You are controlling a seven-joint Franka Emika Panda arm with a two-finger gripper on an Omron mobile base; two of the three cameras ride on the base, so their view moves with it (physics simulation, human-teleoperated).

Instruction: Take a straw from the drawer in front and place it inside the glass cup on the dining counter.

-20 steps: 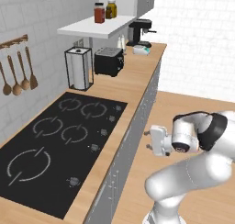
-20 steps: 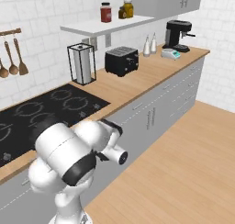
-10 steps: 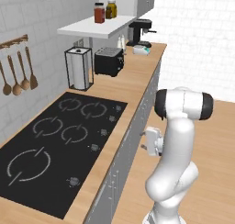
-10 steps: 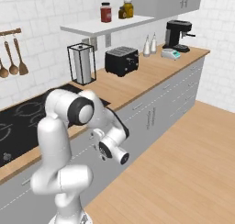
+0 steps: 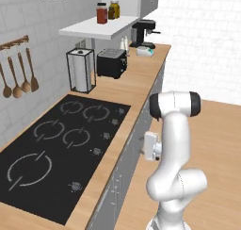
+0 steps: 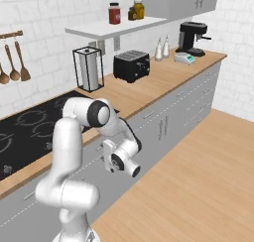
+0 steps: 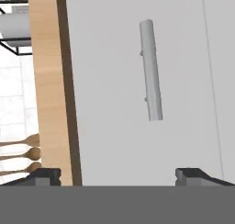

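- The pincer was open, with its two dark tips far apart and nothing between them.
- It pointed straight at the pale grey front of the drawer.
- The drawer was shut, and its silver handle was ahead of the pincer, not touched.
- In the hand view the handle sat a bit nearer one tip than the other.
- The wood edge of the tabletop ran just beside the drawer front.
- In the left base view the arm bent down beside the grey cabinets, with the hand low and close to them.
- In the right base view the hand was also low, below the tabletop edge, facing the cabinet fronts.
- A black cooktop lay in the tabletop on the left.
- Farther along stood a paper towel holder, a black toaster and a coffee machine.
- Three jars stood on a white shelf above.
- Wooden spoons hung on the wall.
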